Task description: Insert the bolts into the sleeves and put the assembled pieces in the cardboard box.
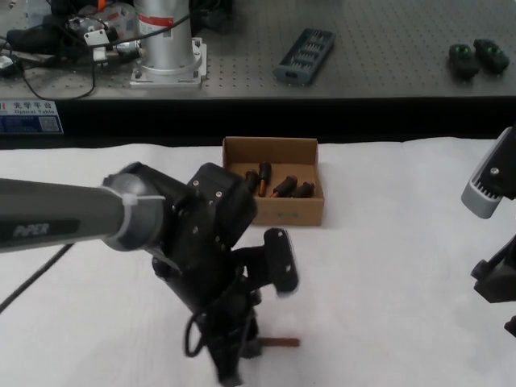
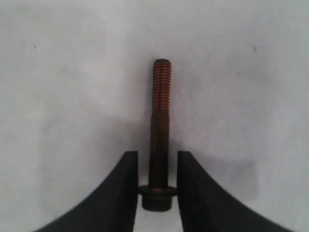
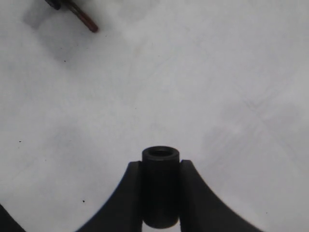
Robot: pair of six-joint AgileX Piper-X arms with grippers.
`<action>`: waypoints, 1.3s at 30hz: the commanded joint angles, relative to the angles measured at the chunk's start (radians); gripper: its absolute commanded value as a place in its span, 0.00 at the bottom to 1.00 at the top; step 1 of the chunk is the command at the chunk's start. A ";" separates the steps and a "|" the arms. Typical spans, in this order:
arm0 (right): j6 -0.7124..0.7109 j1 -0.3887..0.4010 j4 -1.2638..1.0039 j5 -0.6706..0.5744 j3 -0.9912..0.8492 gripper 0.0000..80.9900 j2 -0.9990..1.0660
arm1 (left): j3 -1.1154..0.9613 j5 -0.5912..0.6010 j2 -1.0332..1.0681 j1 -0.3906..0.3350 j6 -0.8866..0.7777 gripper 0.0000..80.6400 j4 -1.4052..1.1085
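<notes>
Low-centre in the high view, the left tool (image 2: 157, 155) pinches a stiff, probably slick bolt (image 2: 161, 96) near its head; the right tool (image 3: 161, 163) clamps the sleeve (image 3: 161, 191).

Grey arm (image 1: 56, 216), black wrist (image 1: 211, 216), curved black fingers (image 2: 113, 198)

The bolt (image 2: 160, 130) is recorded as copper-toned metal, dull sheen; sleeve (image 3: 161, 191) matt black; cardboard box (image 1: 278, 211) matt; table (image 1: 403, 282) covered by white cloth.
</notes>
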 commanded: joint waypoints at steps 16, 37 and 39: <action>-0.008 -0.005 -0.009 -0.014 -0.003 0.03 -0.016 | 0.002 -0.142 -0.104 0.194 1.500 0.01 0.178; 0.001 -0.005 -0.009 -0.014 -0.003 0.03 -0.016 | 0.005 -0.034 -0.035 0.194 1.642 0.53 0.231; 0.001 -0.005 -0.009 -0.014 -0.003 0.03 -0.016 | 0.005 -0.034 -0.035 0.194 1.612 0.58 0.231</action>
